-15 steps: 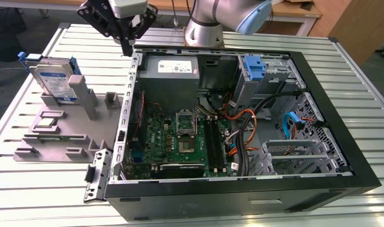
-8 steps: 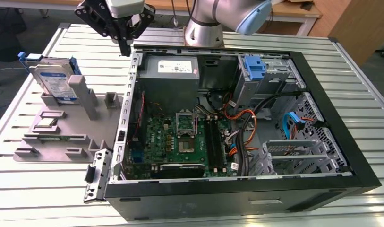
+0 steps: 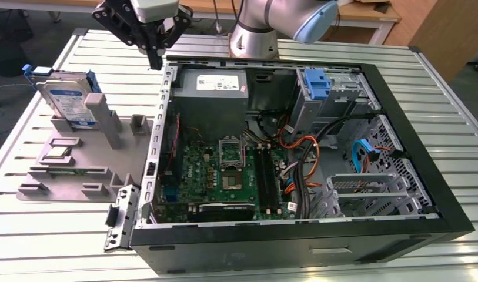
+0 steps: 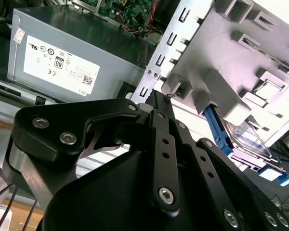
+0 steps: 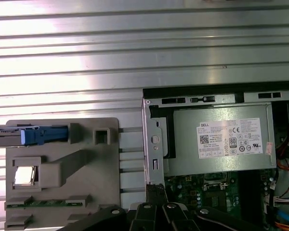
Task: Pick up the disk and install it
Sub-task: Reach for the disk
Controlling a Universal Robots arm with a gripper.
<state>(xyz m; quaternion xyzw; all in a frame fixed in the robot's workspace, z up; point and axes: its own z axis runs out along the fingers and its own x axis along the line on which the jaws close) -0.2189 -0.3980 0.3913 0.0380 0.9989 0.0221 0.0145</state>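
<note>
Disk (image 3: 66,100) is kept on edge in the grey fixture (image 3: 66,176) at the exterior view's left, outside the computer case (image 3: 301,232); gripper (image 3: 154,62), closed and empty, is held to its right, by the case's far corner

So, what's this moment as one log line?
gripper: shut, empty, over computer case edge | disk: upright in grey holder, untouched
</note>
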